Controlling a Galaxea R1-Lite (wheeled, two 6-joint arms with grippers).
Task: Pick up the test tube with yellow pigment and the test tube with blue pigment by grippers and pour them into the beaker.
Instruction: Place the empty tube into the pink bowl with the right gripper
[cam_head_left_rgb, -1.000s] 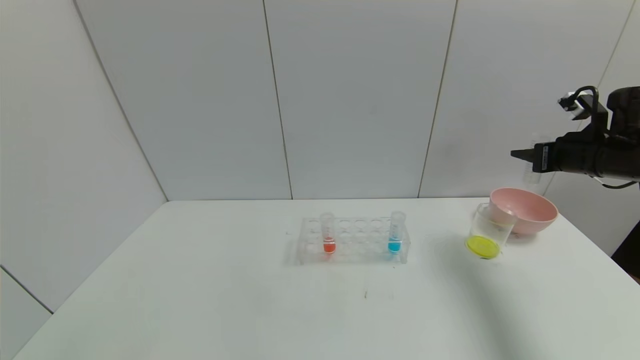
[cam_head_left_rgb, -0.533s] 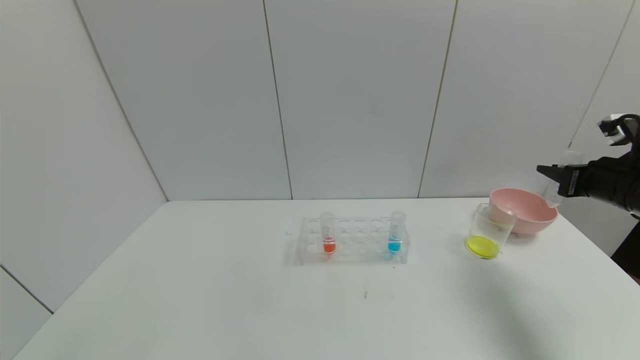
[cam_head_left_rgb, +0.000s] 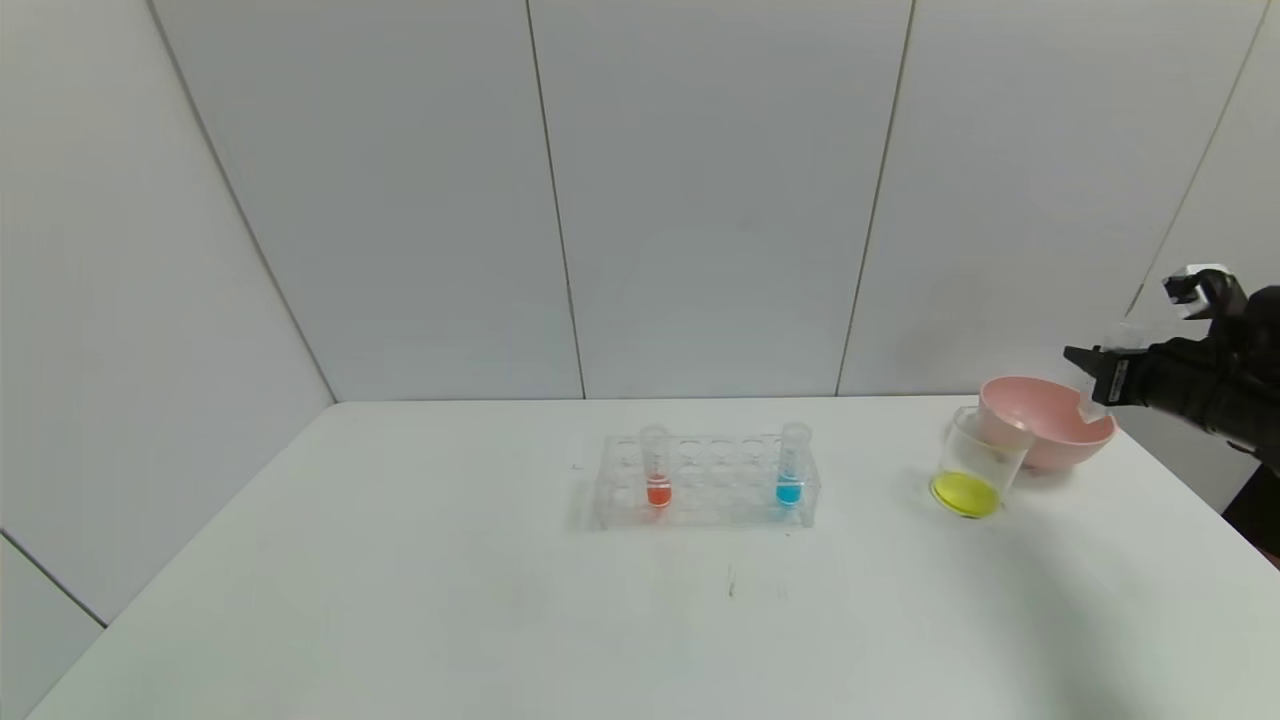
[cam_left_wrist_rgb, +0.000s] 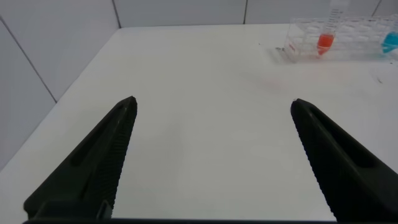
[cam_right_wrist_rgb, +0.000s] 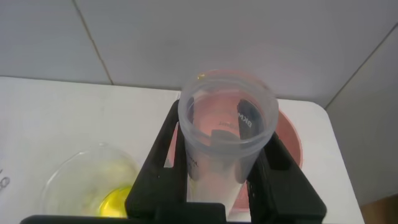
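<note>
The white worktop (cam_head_left_rgb: 400, 600) fills the scene, its middle taken by the clear tube rack (cam_head_left_rgb: 706, 480) standing square on to the robot. At the far right edge sits the pink bowl (cam_head_left_rgb: 1055, 412), and touching its near side is the beaker (cam_head_left_rgb: 975, 465), standing upright and holding a pool of yellow liquid at the bottom. That yellow looks like the first pour, done.

Above the bowl's right rim hangs the right gripper (cam_head_left_rgb: 1090, 372), clamped on a clear tube (cam_right_wrist_rgb: 225, 140). The right wrist view looks straight down its open mouth: it looks emptied, the pink bowl showing through it. This appears to be the test tube with yellow pigment, spent, and it is held over the bowl most likely so it can be dropped there out of the way.

Back in the rack, the test tube with blue pigment (cam_head_left_rgb: 791, 468) stands upright at the right end, an orange-red tube (cam_head_left_rgb: 656, 470) at the left end, well apart, which leaves room to reach the blue one cleanly.

The left gripper (cam_left_wrist_rgb: 211, 155) is parked low over the left side of the worktop, fingers spread wide with nothing between them.
</note>
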